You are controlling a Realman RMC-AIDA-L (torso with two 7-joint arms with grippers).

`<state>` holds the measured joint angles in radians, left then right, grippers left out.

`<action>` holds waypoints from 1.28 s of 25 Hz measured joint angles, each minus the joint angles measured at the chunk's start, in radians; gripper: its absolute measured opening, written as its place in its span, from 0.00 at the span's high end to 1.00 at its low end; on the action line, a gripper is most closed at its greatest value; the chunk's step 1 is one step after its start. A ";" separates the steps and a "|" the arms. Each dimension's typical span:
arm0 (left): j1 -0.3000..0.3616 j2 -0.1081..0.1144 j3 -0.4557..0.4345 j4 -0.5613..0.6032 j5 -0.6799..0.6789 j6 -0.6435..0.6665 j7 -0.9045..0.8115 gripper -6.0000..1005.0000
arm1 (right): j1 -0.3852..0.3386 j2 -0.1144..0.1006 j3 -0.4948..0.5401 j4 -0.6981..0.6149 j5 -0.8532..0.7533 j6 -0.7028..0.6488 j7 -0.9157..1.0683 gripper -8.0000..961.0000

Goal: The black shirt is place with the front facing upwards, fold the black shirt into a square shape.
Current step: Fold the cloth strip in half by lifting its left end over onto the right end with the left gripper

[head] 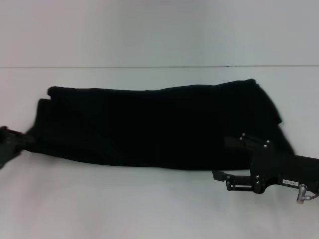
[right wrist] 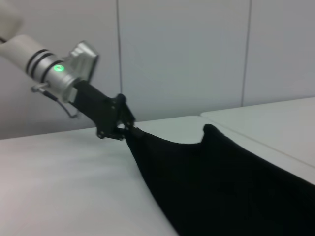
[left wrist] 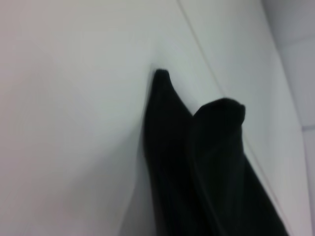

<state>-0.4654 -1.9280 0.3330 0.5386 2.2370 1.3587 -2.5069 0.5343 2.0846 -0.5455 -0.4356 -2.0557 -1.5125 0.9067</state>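
The black shirt (head: 149, 127) lies folded into a long strip across the white table, all black with no print showing. In the right wrist view my left gripper (right wrist: 122, 130) is shut on the strip's end corner and holds it slightly raised, so the black shirt (right wrist: 221, 187) slopes down from it. In the head view that left gripper (head: 9, 143) sits at the far left edge of the frame. My right gripper (head: 244, 149) rests over the strip's near right corner. The left wrist view shows two pointed folds of the black shirt (left wrist: 206, 167).
The white table (head: 124, 204) has bare surface in front of the strip. A seam (head: 149, 66) runs across behind it, with the pale wall beyond.
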 joint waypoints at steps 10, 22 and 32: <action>0.066 -0.003 -0.140 -0.023 -0.095 0.021 0.111 0.97 | -0.002 0.000 0.027 0.000 0.001 -0.001 0.000 0.01; 0.048 0.002 -0.143 -0.020 -0.118 0.046 0.126 0.97 | -0.033 -0.002 0.091 0.001 0.002 0.003 0.000 0.01; -0.230 -0.015 -0.075 -0.014 -0.174 0.176 0.137 0.97 | -0.103 -0.012 0.168 0.000 0.002 0.001 -0.007 0.02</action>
<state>-0.6951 -1.9430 0.2580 0.5247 2.0632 1.5342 -2.3697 0.4316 2.0722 -0.3779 -0.4357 -2.0541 -1.5120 0.8995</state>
